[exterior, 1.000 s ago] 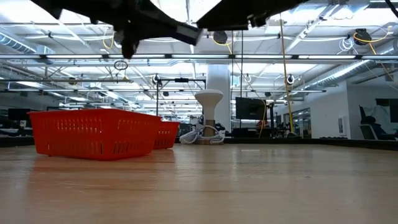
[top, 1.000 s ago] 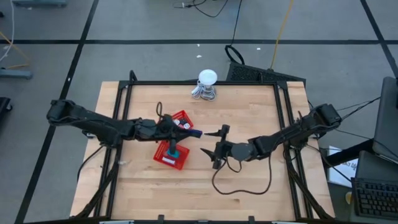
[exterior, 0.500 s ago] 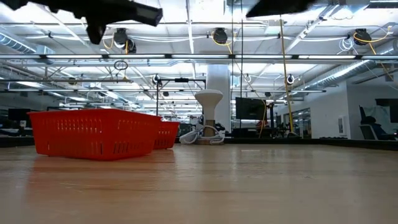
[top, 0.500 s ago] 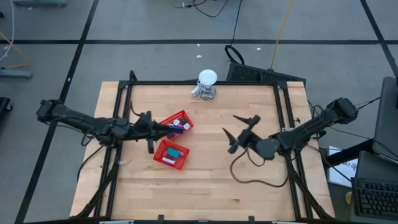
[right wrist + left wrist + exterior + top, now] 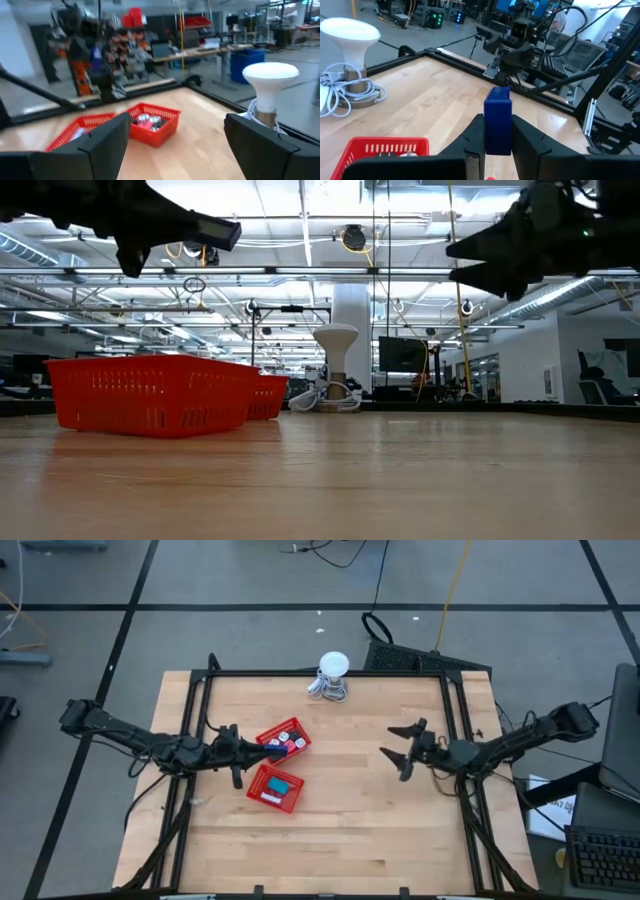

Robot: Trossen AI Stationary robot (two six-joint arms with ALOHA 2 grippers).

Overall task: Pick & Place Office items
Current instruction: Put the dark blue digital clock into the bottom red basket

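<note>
Two red mesh baskets sit left of the table's middle. The far basket (image 5: 285,735) holds small white and dark office items (image 5: 145,119). The near basket (image 5: 272,788) holds a light blue piece (image 5: 281,785). My left gripper (image 5: 262,748) hangs high over the baskets' left side, shut on a dark blue block (image 5: 498,117). My right gripper (image 5: 402,746) hovers open at the table's right, its fingers wide apart with nothing between them. My left gripper pinches the blue block by its two opposite side faces (image 5: 487,131) between its two fingers (image 5: 474,136). The fingers lie almost level, coming from the table's left. The block's free end sticks out past the fingertips, and the block is lifted clear, well above the baskets.
A white round-headed gadget (image 5: 333,675) with a coiled cable stands at the far edge's middle. A black frame (image 5: 300,673) runs round the table. Bare wood lies between the baskets and my right gripper and along the near edge.
My left gripper has drawn back toward the table's left edge with the blue block, from beyond the baskets to over their left side. My right gripper has pulled away from beside the near basket toward the right edge, rolling as it went, and stays open.
</note>
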